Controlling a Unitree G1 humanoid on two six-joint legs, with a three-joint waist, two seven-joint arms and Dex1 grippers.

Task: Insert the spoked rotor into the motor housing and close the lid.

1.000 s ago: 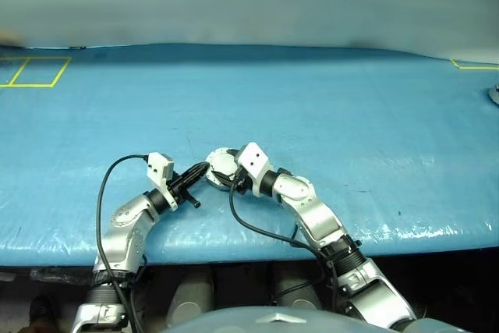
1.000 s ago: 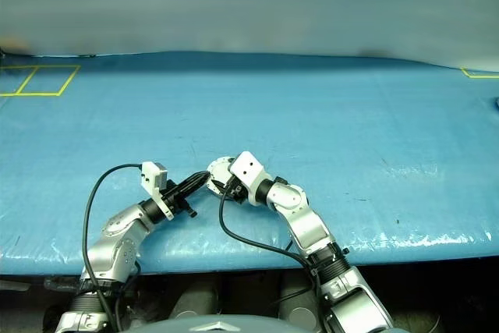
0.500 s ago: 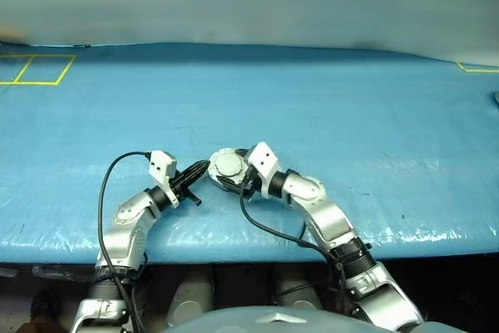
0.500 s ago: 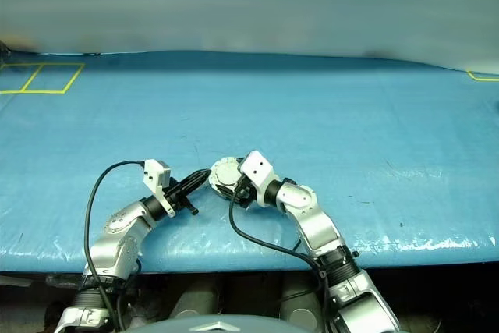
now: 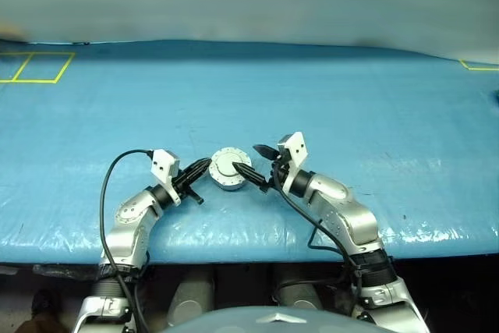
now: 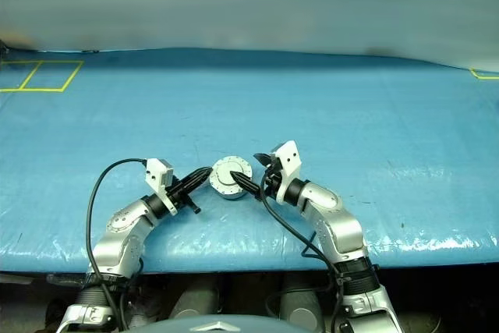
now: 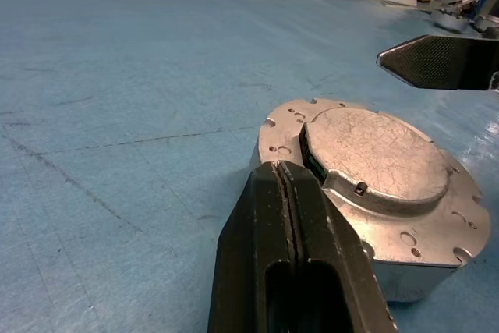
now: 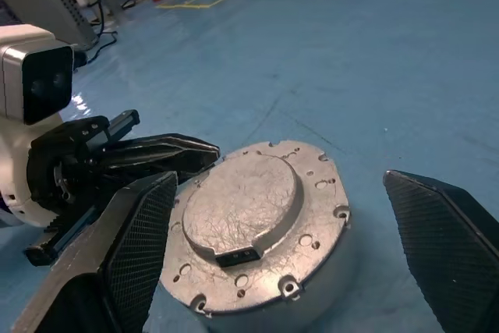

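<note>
Lying flat on the blue table [image 5: 351, 107] near its front edge, the lid [image 8: 242, 202] faces its plain pale side up and covers the motor housing [image 8: 312, 290] beneath it, so nothing inside the housing can be seen. The left gripper [image 7: 290, 193], fingers pressed together, touches the lid's rim. The right gripper [image 5: 253, 160] stands wide apart just beside the housing, holding nothing.
</note>
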